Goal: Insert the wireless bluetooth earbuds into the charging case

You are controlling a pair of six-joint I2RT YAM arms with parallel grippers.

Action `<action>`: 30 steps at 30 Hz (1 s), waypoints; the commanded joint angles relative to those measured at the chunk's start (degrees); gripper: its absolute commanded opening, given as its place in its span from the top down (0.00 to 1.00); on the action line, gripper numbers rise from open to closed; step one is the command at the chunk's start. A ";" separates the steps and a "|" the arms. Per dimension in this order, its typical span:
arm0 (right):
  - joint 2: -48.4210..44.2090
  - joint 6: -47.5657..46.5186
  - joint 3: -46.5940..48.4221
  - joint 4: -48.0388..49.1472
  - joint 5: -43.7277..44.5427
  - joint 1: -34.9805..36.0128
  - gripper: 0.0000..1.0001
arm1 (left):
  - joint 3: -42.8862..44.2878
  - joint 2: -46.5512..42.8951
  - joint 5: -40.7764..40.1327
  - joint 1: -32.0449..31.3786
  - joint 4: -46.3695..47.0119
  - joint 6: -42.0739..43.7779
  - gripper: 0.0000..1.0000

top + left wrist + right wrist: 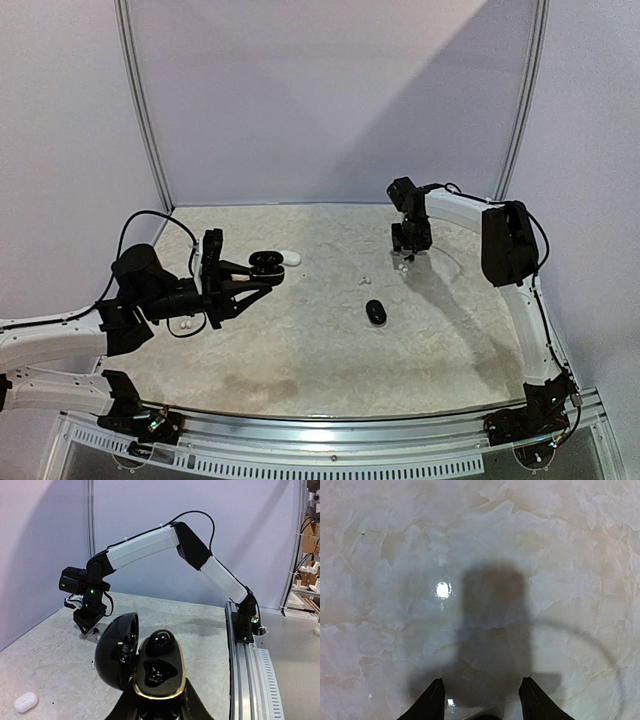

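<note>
Left gripper (156,707) clamps the charging case (158,676), lid (116,652) swung to nine o'clock for loading; right gripper (481,681) hovers, jaws apart.

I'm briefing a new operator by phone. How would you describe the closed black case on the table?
Take the marbled table between the two arms and look just right of its middle. A closed black case lies there. Unlike the open black case the left gripper holds up and the white case beside that, it is dark, shut and untouched.
</note>
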 commanded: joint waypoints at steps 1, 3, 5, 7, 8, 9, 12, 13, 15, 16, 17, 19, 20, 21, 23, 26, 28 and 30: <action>1.39 -1.71 -3.87 -4.08 1.07 -0.43 0.47 | -0.17 0.04 -0.28 0.74 0.64 0.84 1.00; -0.21 -2.15 -6.69 -3.69 1.10 -0.34 0.47 | -0.11 0.19 -0.19 0.75 0.68 1.01 1.00; -1.64 -2.31 -8.93 -3.39 1.69 -0.38 0.47 | -0.08 0.35 -0.12 0.72 0.71 1.09 1.00; -3.02 -2.44 -10.79 -3.37 2.21 -0.36 0.47 | 0.03 0.40 -0.05 0.68 0.79 1.10 1.00; -3.39 -2.56 -11.46 -3.47 2.28 -0.36 0.47 | 0.07 0.44 -0.02 0.74 0.70 1.08 1.00; -3.94 -2.64 -11.98 -3.50 2.22 -0.37 0.47 | 0.12 0.45 0.06 0.71 0.68 1.18 1.00; -5.05 -2.89 -13.36 -3.48 2.11 -0.36 0.47 | 0.13 0.54 0.20 0.68 0.76 1.28 1.00; -5.29 -2.97 -13.76 -3.48 2.11 -0.34 0.47 | 0.14 0.52 0.24 0.68 0.77 1.34 1.00; -5.74 -3.24 -14.28 -3.72 2.11 -0.38 0.47 | 0.08 0.42 0.31 0.68 0.60 1.41 1.00; -6.04 -3.41 -14.54 -3.97 2.07 -0.37 0.47 | 0.11 0.36 0.33 0.68 0.53 1.45 1.00; -6.77 -3.75 -15.69 -4.44 2.17 -0.38 0.47 | 0.14 0.31 0.33 0.68 0.42 1.57 1.00; -7.76 -4.04 -17.02 -3.97 2.00 -0.34 0.47 | -0.07 0.24 0.39 0.68 0.39 1.76 1.00; -8.07 -4.32 -17.43 -3.79 1.78 -0.33 0.47 | -0.08 0.28 0.44 0.68 0.47 1.80 1.00; -8.44 -4.49 -17.60 -3.80 1.58 -0.34 0.47 | -0.11 0.31 0.48 0.68 0.54 1.80 1.00; -8.61 -4.92 -17.41 -4.04 1.29 -0.35 0.47 | -0.13 0.32 0.57 0.68 0.59 1.83 1.00; -8.62 -5.99 -16.59 -3.87 -0.33 -0.37 0.47 | -0.22 0.18 0.64 0.68 0.56 1.98 1.00; -8.68 -7.62 -16.11 -2.73 -3.39 -0.34 0.47 | -0.28 0.11 0.67 0.68 0.53 2.00 1.00; -8.66 -9.80 -15.39 -1.68 -5.13 -0.41 0.46 | -0.31 0.08 0.68 0.68 0.55 2.07 1.00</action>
